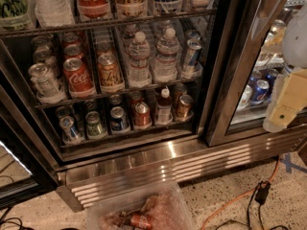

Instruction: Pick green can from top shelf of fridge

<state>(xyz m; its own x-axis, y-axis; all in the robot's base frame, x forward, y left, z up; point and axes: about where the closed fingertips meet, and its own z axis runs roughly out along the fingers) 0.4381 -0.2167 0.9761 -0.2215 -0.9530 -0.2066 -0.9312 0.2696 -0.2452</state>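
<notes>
Green can stands at the far left end of the top shelf, behind the front rail, cut off by the frame edge. Gripper hangs right, before the glass door, well apart; whether it is open or closed is not discernible.

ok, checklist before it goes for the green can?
1. Green can in view: ok, far left on the top shelf, partly cut by the picture edge.
2. Fridge access: ok, no glass seen before that section.
3. Gripper near can: not ok, at the right edge by the other door, below shelf level.
4. Room beside can: cannot tell, pale ribbed container sits close beside it.
5. Floor: not ok, clear bin and orange cable lie before the fridge.
</notes>
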